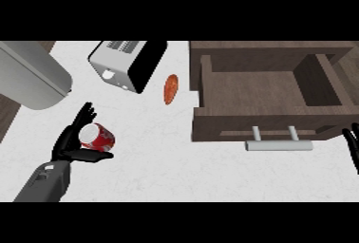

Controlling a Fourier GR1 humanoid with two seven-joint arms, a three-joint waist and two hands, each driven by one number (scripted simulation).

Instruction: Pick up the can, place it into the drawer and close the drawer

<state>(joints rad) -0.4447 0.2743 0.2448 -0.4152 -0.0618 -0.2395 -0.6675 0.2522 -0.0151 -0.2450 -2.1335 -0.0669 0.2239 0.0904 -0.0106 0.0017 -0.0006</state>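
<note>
A red can [97,137] with a pale top lies tilted in my left hand [73,140], whose fingers and thumb are spread open beside it over the white counter at the left. To the right stands the open brown wooden drawer [210,116], its inside bare, with a silver handle [278,144] on its front. Only the fingers of my right hand [351,142] show at the right edge, straight and pointing up, just right of the drawer's front.
A toaster [126,64], silver and black, sits at the back of the white counter [175,166]. An orange elongated item [170,88] lies between toaster and drawer. A large grey rounded object [32,73] fills the top left corner.
</note>
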